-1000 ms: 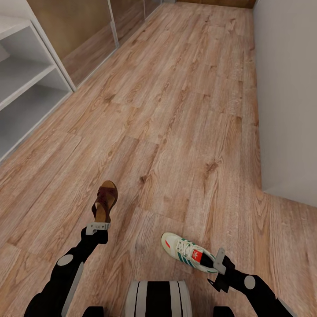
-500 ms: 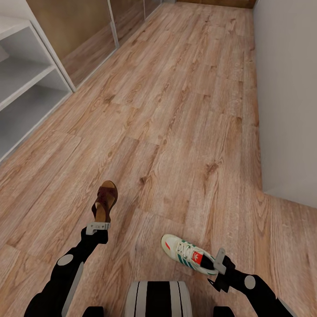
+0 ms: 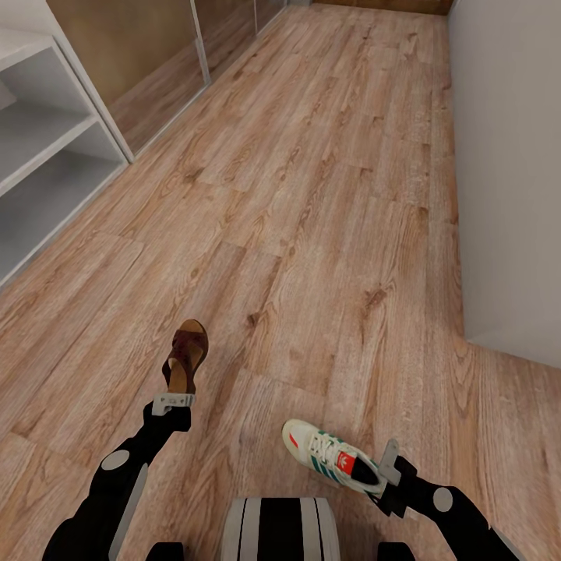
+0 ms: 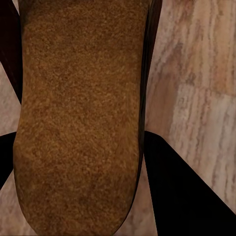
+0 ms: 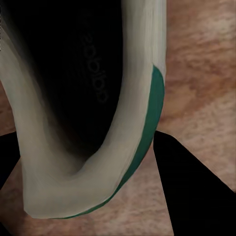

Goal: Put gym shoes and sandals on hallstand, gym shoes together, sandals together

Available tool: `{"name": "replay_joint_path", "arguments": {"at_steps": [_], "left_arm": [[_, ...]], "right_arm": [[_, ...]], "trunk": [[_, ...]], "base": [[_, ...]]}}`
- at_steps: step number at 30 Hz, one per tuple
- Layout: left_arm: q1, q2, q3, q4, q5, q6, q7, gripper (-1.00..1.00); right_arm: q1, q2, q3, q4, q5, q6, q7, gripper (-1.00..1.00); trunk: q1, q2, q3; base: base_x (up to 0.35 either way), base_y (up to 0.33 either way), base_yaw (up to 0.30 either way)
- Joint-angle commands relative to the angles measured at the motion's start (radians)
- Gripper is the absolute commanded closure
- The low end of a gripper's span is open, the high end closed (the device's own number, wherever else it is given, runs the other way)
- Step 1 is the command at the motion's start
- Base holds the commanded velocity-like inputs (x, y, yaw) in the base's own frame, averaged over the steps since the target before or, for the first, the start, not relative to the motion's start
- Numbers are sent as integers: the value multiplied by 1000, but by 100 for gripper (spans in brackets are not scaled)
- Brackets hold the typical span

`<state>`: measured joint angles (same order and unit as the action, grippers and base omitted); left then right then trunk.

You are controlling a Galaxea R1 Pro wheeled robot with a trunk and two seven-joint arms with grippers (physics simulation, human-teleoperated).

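A dark brown sandal (image 3: 185, 354) with a tan footbed (image 4: 78, 113) is held at its heel by my left gripper (image 3: 173, 402), toe pointing away from me. The black fingers (image 4: 189, 191) flank the heel. My right gripper (image 3: 386, 461) is shut on the heel of a cream gym shoe (image 3: 329, 455) with green stripes and a red tongue label. That heel rim (image 5: 73, 191) sits between the dark fingers (image 5: 196, 187). Both shoes are over the wood-plank corridor floor (image 3: 327, 234). The pale hallstand (image 3: 54, 148), with open shelves, stands at the left edge.
Sliding wood-panel doors (image 3: 156, 70) run along the left beyond the hallstand. A grey wall (image 3: 506, 171) with a jutting corner closes the right side. The corridor stretches ahead. My base (image 3: 280, 530) is at the bottom of the head view.
The gym shoe has shifted slightly down and to the left in the right gripper's hold. The left arm and the sandal have not moved.
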<state>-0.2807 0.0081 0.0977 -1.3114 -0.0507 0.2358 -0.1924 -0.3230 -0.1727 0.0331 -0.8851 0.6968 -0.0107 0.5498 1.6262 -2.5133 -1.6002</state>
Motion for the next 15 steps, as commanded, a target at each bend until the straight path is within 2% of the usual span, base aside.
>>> {"name": "replay_joint_path", "arguments": {"at_steps": [1, 13, 15], "left_arm": [[0, 0, 2, -1, -8, 5, -8, 100], [-1, 0, 3, -2, -8, 5, -9, 100], [-1, 0, 4, -2, -8, 6, -9, 100]], "right_arm": [[0, -1, 2, -2, 6, 1, 2, 100], [0, -1, 2, -2, 6, 1, 2, 100], [0, -1, 2, -2, 5, 1, 2, 100]], "trunk": [[0, 0, -1], [0, 0, -1], [-1, 0, 7]], "base": [[0, 0, 0], [0, 0, 0], [0, 0, 0]]}}
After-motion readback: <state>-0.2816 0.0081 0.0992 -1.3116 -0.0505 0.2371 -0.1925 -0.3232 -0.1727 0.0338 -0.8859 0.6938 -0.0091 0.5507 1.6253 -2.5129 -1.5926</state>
